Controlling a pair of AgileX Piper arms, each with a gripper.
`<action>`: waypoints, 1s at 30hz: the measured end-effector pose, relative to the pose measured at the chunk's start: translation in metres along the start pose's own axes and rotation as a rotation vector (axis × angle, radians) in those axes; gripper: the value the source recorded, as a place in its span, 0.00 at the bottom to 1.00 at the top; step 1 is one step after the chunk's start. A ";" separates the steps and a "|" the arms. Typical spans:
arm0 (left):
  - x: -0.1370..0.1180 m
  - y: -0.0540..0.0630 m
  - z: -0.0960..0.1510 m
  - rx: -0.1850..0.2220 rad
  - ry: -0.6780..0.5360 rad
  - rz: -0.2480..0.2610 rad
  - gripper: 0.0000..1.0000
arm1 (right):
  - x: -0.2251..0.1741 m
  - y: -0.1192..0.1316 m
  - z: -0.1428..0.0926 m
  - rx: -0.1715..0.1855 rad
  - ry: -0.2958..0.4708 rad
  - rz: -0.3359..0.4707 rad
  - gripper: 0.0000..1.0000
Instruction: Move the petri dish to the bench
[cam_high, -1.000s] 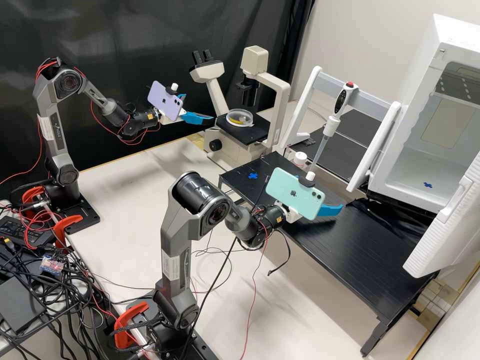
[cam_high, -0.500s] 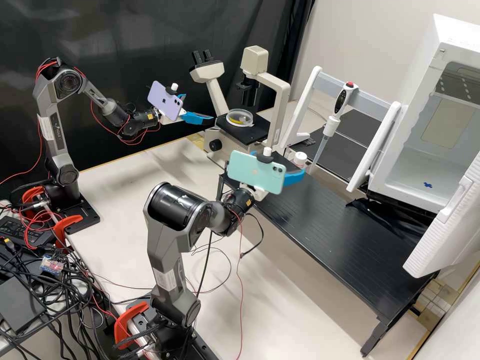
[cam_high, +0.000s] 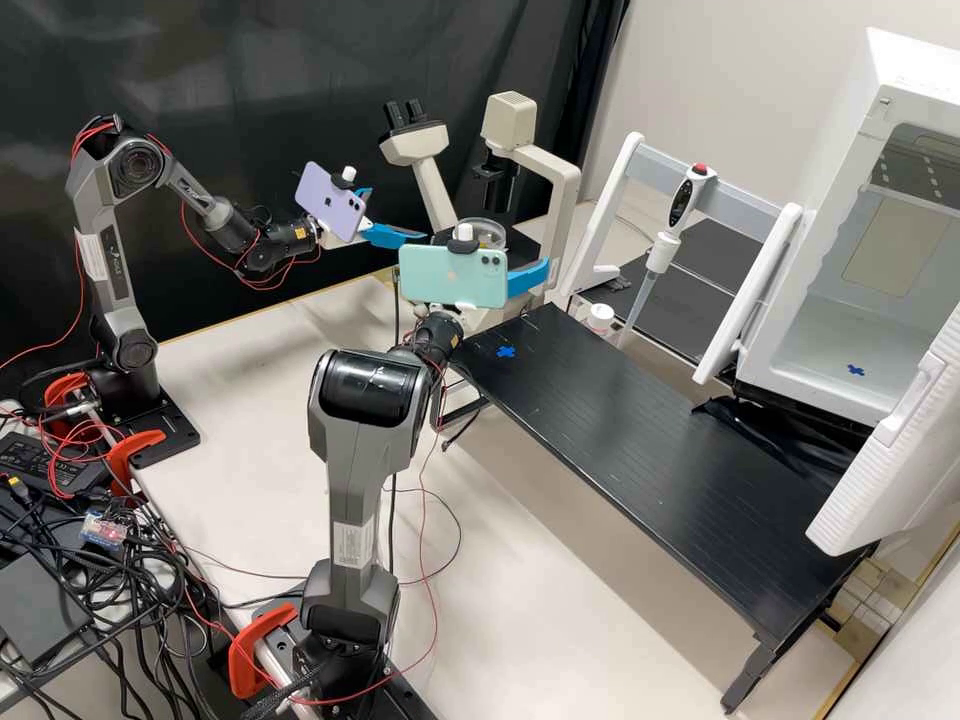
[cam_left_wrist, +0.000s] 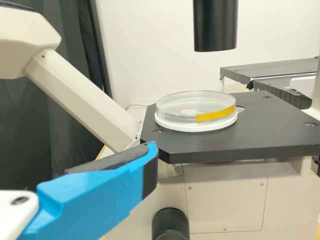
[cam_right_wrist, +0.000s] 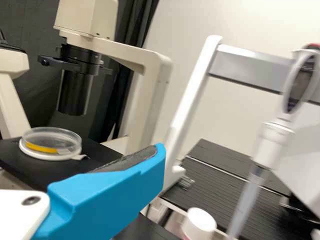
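Observation:
The clear petri dish (cam_high: 487, 231), banded in yellow, rests on the microscope's black stage (cam_high: 520, 252), partly behind the right arm's phone. My left gripper (cam_high: 400, 215) stands open left of the stage. In the left wrist view the dish (cam_left_wrist: 195, 111) lies beyond the blue finger of the left gripper (cam_left_wrist: 100, 195), not touching it. My right gripper (cam_high: 530, 278) is open in front of the stage. The right wrist view has the dish (cam_right_wrist: 50, 143) on the stage, apart from the right gripper (cam_right_wrist: 115, 190). The black bench (cam_high: 640, 440) bears a blue cross (cam_high: 506, 352).
The microscope's upright arm (cam_high: 562, 215) rises beside the stage, its dark condenser (cam_left_wrist: 215, 25) hanging above. A pipette (cam_high: 665, 245) hangs on a white stand behind the bench, near a white-capped bottle (cam_high: 600, 317). At right, a white incubator (cam_high: 810, 320) stands with its door open.
My right arm has swung left and back from over the black bench to the front of the microscope, uncovering the blue cross again. The left arm and the dish have stayed put.

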 end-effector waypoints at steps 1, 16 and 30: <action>0.000 0.000 0.000 0.000 0.000 0.000 1.00 | 0.006 -0.001 -0.003 0.004 0.000 -0.005 1.00; 0.000 0.000 0.000 0.000 0.000 0.000 1.00 | 0.084 -0.043 -0.030 0.074 -0.027 -0.153 1.00; 0.000 0.000 0.000 0.000 0.000 0.000 1.00 | 0.137 -0.060 -0.041 0.188 -0.060 -0.150 1.00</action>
